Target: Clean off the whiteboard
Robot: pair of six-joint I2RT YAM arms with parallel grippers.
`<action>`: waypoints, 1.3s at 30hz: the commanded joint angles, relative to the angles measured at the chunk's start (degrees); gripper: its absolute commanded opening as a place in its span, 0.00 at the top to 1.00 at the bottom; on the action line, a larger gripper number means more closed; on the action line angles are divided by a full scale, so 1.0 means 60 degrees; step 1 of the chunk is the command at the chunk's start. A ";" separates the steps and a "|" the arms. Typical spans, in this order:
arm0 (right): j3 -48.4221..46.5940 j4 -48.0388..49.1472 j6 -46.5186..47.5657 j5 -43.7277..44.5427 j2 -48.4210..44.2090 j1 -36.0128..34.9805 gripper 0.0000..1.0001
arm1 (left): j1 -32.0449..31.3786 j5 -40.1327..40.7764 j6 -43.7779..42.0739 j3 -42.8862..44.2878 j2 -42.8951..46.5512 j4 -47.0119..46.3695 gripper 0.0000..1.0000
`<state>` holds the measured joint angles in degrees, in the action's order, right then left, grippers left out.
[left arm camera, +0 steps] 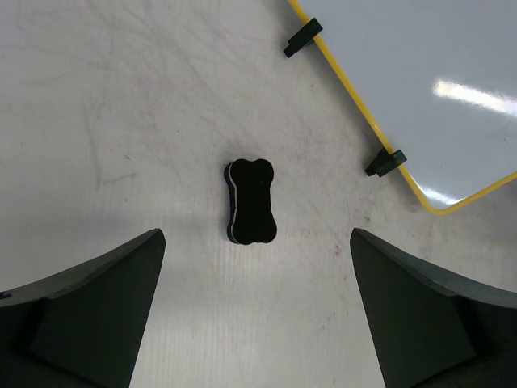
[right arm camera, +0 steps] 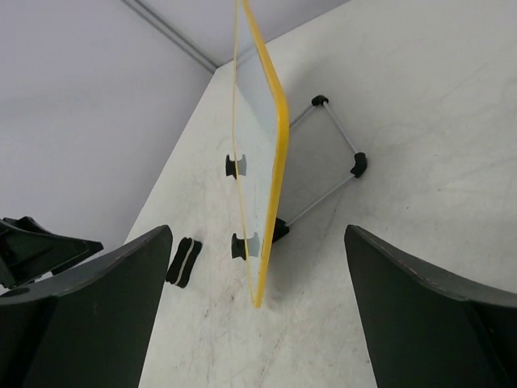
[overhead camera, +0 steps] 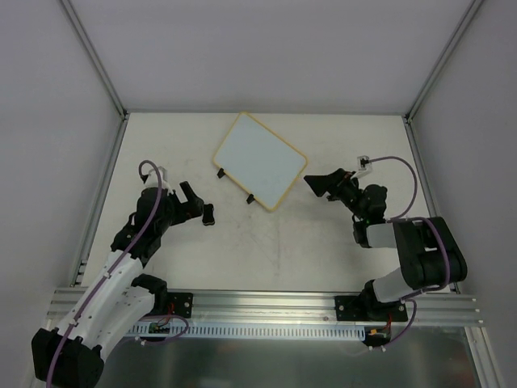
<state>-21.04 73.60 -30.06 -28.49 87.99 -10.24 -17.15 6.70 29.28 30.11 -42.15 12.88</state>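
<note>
Standing propped on scuffed table, whiteboard looks clean.

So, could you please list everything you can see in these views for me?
whiteboard: one, white with yellow frame, propped up, far centre
clips: two, black, on its near-left edge
wire stand: one, silver with black corners, behind the whiteboard
eraser: one, black, lying flat near-left of the whiteboard
table: one, off-white, under everything
rail: one, silver, along the table's near edge
left gripper: one, black, open, just short of the eraser
right gripper: one, black, open, by the whiteboard's right corner
</note>
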 commanded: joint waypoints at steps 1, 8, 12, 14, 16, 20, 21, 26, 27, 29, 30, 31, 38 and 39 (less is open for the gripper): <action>0.0443 0.1842 0.0470 0.0967 -0.1331 0.0241 0.06 | 0.0045 0.0319 -0.0426 -0.0169 0.0593 -0.0053 0.01; 0.0854 -0.4681 0.2106 0.1964 -0.5644 0.0213 0.06 | 0.0045 0.0187 -0.0544 -0.0549 0.1356 -0.0067 0.01; 0.0898 -0.8015 0.3030 0.2493 -0.8069 0.0198 0.04 | 0.0045 0.0363 -0.0514 -0.0785 0.1313 -0.0067 0.01; 0.1030 -0.9329 0.3121 0.2696 -0.9018 0.0183 0.03 | 0.0045 0.0087 -0.0558 -0.0770 0.1210 -0.0009 0.01; 0.1104 -1.0037 0.3266 0.2887 -0.9462 0.0183 0.01 | 0.0045 -0.0003 -0.0456 -0.0828 0.1210 -0.0038 0.01; 0.1732 -1.0714 0.3385 0.2947 -1.0297 0.0183 0.01 | 0.0031 0.0260 -0.0616 -0.0960 0.1370 -0.0053 0.01; 0.1980 -1.0714 0.3385 0.2918 -1.0429 0.0183 0.01 | 0.0031 0.0304 -0.0660 -0.1033 0.1472 -0.0067 0.01; 0.2451 -1.0437 0.3326 0.2976 -1.0856 0.0183 0.01 | 0.0045 0.0597 -0.0763 -0.1458 0.2000 -0.0520 0.01; 0.2437 -1.0436 0.3326 0.2976 -1.0827 0.0183 0.01 | 0.0031 0.0612 -0.0778 -0.1487 0.2030 -0.0565 0.01; 0.2422 -1.0393 0.3355 0.2888 -1.0768 0.0183 0.01 | 0.0031 0.0583 -0.0822 -0.1517 0.2118 -0.0580 0.01; 0.2408 -1.0407 0.3341 0.2917 -1.0768 0.0183 0.01 | 0.0031 0.0554 -0.0836 -0.1532 0.2118 -0.0595 0.01; 0.2408 -1.0392 0.3370 0.2932 -1.0782 0.0183 0.01 | 0.0031 0.0568 -0.0866 -0.1532 0.2147 -0.0580 0.01; 0.2510 -1.0422 0.3297 0.3108 -1.1016 0.0183 0.01 | 0.0031 0.0495 -0.0924 -0.1546 0.2293 -0.0595 0.01; 0.2510 -1.0422 0.3297 0.3108 -1.1046 0.0183 0.01 | 0.0045 0.0437 -0.0924 -0.1561 0.2352 -0.0580 0.01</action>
<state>-5.76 9.37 -11.05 -11.09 22.70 -8.88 -17.15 8.25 25.45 21.58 -29.08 11.29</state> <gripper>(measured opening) 0.988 0.990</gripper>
